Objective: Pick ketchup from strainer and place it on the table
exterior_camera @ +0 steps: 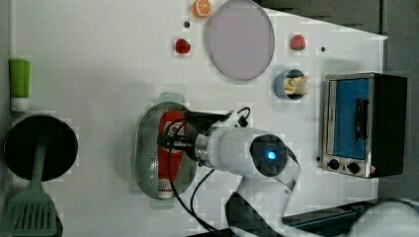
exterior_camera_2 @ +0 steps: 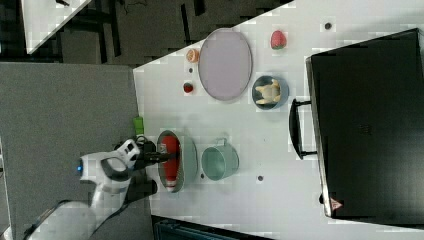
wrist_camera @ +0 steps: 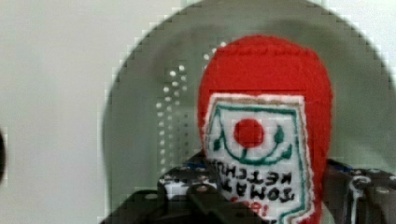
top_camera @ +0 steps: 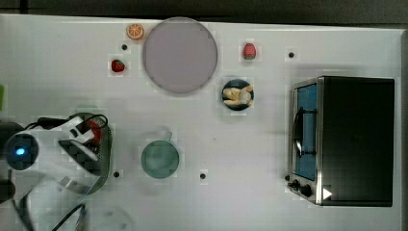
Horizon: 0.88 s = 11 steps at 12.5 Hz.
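gripper point(wrist_camera: 261, 205) down in the strainer point(exterior_camera: 146, 148), fingers point(wrist_camera: 196, 196) set on either side of the ketchup point(wrist_camera: 264, 116) and pinching its labelled body partway along, wide end ahead of the hand, white cap behind it. ketchup held flat just above the perforated floor of the strainer, lengthwise, directly under the hand; strainer resting on the table point(top_camera: 250, 144).

step in hand, as judged: the grasp, apparently just made; lift just begun, bottle barely clear of the basket floor. next move, as judged: a straight rise high enough to clear the strainer wall, then a carry sideways over bare table and a gentle set-down. tapered, soft-looking body likely to slip or swing if gripped off centre; rim of the basket a possible snag for the cap end.

counted: one ketchup bottle; one strainer; one green cup point(top_camera: 159, 159) just beyond the strainer, to the top view's right of the hand; one round plate point(top_camera: 179, 55) well away from the hand; two strawberries point(top_camera: 118, 66), one on each side of the plate; one orange slice point(top_camera: 135, 31); one small dark bowl point(top_camera: 237, 95) of pale food; one toaster oven point(top_camera: 351, 139) far across the table; one dark pan point(exterior_camera: 39, 147) with one green spatula point(exterior_camera: 32, 212) on the side of the strainer away from the arm; one green tube point(exterior_camera: 20, 84) nearby.
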Available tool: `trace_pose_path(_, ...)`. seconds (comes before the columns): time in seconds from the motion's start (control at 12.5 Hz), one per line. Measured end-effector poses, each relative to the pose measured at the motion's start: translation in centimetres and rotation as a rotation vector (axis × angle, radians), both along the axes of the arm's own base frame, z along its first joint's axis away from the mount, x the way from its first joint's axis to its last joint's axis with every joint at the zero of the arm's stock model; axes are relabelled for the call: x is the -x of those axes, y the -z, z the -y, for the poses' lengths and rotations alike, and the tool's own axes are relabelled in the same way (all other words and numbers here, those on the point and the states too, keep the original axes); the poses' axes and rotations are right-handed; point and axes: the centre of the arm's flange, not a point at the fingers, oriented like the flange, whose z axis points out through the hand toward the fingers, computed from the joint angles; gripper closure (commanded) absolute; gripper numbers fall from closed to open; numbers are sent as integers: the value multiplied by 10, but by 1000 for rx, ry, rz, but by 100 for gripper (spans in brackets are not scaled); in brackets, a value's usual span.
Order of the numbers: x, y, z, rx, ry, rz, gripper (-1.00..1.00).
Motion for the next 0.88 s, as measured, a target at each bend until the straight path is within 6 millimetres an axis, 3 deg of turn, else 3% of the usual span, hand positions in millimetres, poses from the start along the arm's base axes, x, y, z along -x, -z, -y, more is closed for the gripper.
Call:
trace_pose_path(0.24, 1, -73, -2, 15, 102, -1, -19)
trace_pose_path(0.48, -20, -158, -6, -29, 142, 51, -19)
trace_pose_path(0.72, -58, -208, 39, 52, 111, 31, -19)
trace_pose_path(0.88, -94, -218, 96, 82, 128, 16, -19)
